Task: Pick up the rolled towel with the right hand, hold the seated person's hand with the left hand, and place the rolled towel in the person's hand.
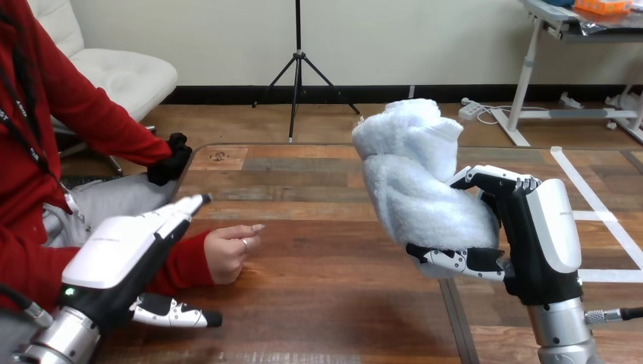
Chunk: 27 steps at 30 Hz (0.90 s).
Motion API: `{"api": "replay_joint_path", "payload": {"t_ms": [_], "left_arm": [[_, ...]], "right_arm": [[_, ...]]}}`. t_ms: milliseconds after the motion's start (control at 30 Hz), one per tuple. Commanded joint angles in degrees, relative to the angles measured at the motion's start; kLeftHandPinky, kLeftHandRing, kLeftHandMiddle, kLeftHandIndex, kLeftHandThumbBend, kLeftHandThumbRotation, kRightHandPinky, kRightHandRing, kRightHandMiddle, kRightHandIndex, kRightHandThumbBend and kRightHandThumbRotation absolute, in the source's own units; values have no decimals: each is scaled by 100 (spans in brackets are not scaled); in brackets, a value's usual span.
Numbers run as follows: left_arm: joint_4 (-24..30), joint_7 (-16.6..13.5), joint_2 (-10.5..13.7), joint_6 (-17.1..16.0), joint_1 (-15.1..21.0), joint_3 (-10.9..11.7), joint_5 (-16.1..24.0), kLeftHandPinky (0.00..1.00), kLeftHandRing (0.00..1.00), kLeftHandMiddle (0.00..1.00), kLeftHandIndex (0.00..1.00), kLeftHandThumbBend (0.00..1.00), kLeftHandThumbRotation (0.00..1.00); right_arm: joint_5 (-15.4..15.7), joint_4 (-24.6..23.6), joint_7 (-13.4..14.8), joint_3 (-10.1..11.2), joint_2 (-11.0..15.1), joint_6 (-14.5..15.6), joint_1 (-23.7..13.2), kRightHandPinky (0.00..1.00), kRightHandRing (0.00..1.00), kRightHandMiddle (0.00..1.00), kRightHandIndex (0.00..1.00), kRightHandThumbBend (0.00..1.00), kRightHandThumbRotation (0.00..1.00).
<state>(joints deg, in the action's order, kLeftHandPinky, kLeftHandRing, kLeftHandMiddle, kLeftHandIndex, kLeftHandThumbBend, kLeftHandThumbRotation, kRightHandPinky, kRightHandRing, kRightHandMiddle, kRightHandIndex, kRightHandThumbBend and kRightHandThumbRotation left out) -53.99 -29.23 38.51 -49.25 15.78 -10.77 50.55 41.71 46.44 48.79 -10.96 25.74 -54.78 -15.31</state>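
Note:
A white rolled towel [421, 178] stands upright above the table at centre right, with my right hand [531, 243] shut on it from the right; fingers wrap its upper side and the thumb crosses below. The person's hand [230, 250], loosely curled with a red sleeve, rests on the table at the left. My left hand [125, 254] hovers just left of it, over the sleeve, with fingers straight and pointing toward the table's far side and the thumb spread out below. It is open and I cannot tell whether it touches the wrist.
The wooden table [326, 303] stretches across the view, with white tape lines [599, 216] on its right part. The person's other hand, in a black glove [170, 163], rests at the table's far left edge.

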Motion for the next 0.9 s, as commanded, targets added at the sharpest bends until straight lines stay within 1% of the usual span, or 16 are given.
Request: {"api": "replay_joint_path", "payload": {"t_ms": [0,67,200,333,433,600,867], "left_arm": [[-377,-201,143,145,644,-275,66,87,89,93,95,100,42],[-545,-174,124,215,758,-387,93,87,89,92,94,100,42],[-820,-212,94,337,944,-603,169,87,86,89,92,100,42],[-1069,-182,46,486,1120,-797,227,86,83,86,90,100,40],[-1187,-162,20,594,1222,-932,249,86,82,85,89,100,40],[-1333,-257,-15,720,1357,-1150,324,86,79,82,86,100,37],[-1513,-154,-82,941,1540,-1413,280,85,78,80,83,100,32]], "right_arm": [[-114,-440,-2,186,202,-85,-171,7,10,13,12,72,0],[-94,-461,22,185,211,-95,-166,7,10,13,12,72,0],[-108,-502,12,182,219,-111,-148,6,10,13,12,72,0],[-189,-556,-76,184,215,-144,-117,6,10,13,12,72,0],[-212,-606,-107,187,217,-153,-97,6,10,13,12,72,0],[-217,-679,-146,207,215,-150,-69,6,9,13,12,73,0],[-219,-867,-197,251,205,-127,16,6,9,13,12,73,0]]}}
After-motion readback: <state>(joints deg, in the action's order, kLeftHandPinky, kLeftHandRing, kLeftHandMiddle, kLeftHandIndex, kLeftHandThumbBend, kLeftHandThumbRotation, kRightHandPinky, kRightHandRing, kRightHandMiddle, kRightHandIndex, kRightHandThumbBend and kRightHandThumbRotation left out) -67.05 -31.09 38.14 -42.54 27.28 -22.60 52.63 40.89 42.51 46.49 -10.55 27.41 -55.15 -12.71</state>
